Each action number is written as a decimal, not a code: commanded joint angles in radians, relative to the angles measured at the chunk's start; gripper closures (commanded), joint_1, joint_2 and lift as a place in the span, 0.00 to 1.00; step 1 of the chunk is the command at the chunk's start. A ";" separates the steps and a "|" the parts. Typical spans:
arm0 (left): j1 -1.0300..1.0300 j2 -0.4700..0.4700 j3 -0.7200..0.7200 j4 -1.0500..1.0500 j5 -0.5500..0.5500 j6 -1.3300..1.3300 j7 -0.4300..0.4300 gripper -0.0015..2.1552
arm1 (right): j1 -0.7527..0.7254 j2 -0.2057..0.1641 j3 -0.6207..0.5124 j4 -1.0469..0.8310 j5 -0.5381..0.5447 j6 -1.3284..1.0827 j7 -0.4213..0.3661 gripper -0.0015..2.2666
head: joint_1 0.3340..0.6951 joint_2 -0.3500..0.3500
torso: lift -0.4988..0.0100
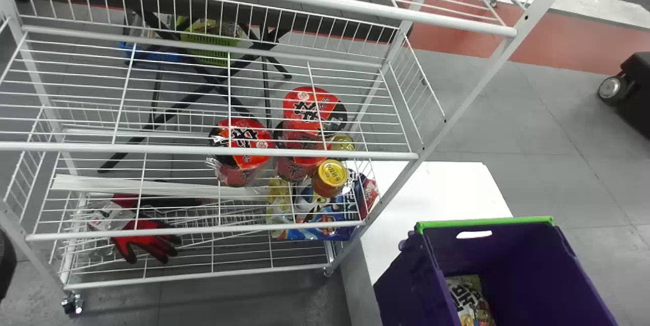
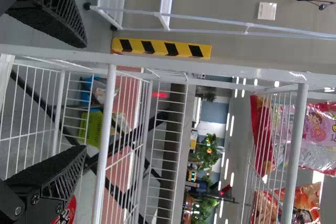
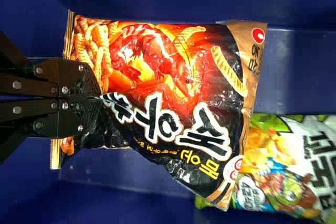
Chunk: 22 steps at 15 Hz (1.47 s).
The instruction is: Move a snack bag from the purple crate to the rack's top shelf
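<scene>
Evidently the right gripper [image 3: 100, 97] pinches the shrimp-snack bag [image 3: 157, 66] in the purple crate [image 1: 513, 250], five o'clock; left gripper [image 2: 84, 96] gapes; shelving on the rack [image 1: 152, 149], eleven o'clock, remains.

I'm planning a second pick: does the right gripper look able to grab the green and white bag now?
Probably not: the right gripper looks closed on the black and orange bag, which overlaps the green and white bag.

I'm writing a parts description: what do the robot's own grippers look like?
The left gripper and right gripper are black, with angular fingers and round silvery screws. The left one's fingers taper like wedges, with slanted lattice openings along their sides.
</scene>
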 commanded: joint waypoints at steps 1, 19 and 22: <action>0.000 0.000 -0.001 -0.003 0.000 0.003 0.001 0.06 | -0.004 0.000 0.003 -0.009 0.014 0.019 0.005 0.68 | 1.00 0.00 | 0.29; 0.020 -0.003 -0.007 -0.022 -0.003 0.006 0.004 0.06 | -0.009 -0.022 -0.044 -0.105 0.037 0.117 0.069 0.68 | 1.00 0.00 | 0.43; 0.026 -0.005 -0.007 -0.023 -0.003 0.003 0.004 0.06 | -0.009 -0.026 -0.047 -0.105 0.037 0.114 0.071 0.67 | 1.00 0.00 | 0.46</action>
